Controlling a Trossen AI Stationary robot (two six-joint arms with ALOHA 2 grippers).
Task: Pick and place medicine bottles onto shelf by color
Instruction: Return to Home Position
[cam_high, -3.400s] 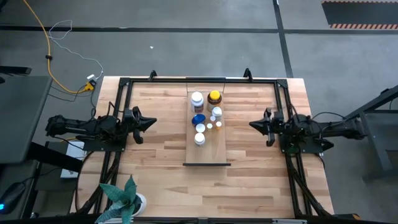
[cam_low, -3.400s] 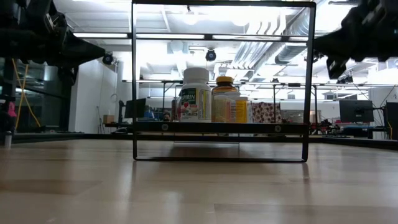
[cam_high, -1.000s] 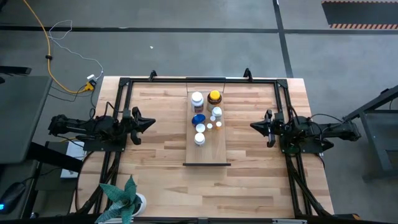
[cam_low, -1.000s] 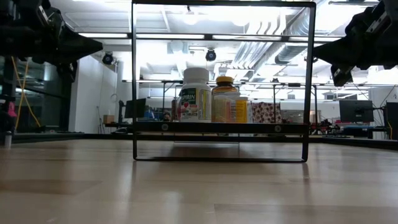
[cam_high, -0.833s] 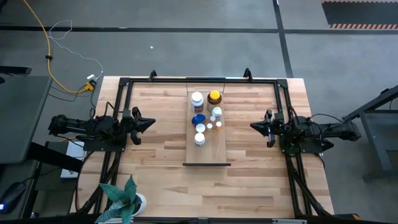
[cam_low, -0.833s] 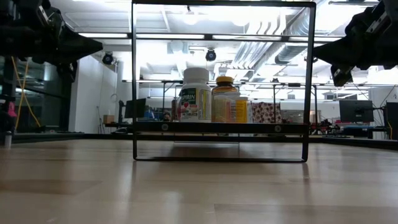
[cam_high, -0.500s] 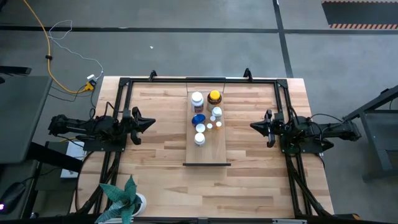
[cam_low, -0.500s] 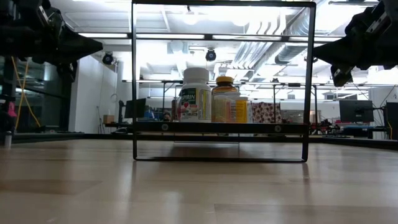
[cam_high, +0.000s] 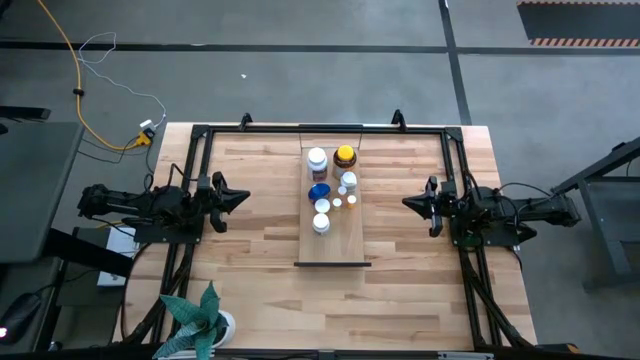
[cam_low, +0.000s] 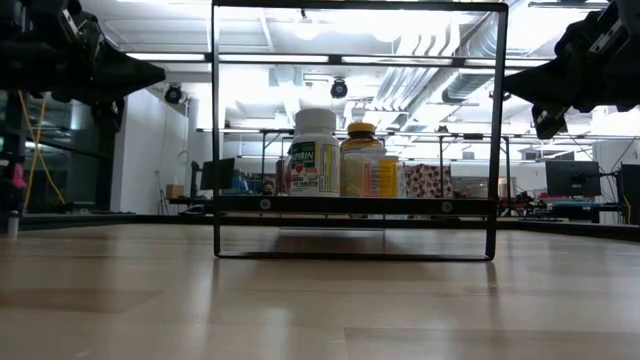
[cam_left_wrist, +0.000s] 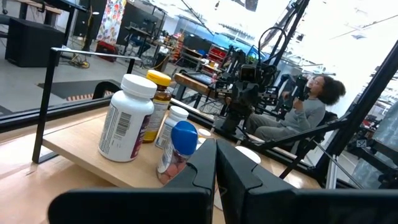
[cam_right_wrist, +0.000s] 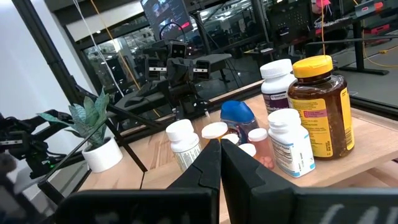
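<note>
Shelf (cam_high: 336, 245) runs lengthwise across table (cam_high: 260, 250), medicine bottles (cam_high: 317, 160) upright.

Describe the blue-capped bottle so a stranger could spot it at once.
On the wooden table, a long light shelf runs down the middle, bottles clustered away from its dark end. The blue-capped bottle stands on the cluster's left side, just nearer that end than the large white bottle. It alone has a blue cap.
</note>
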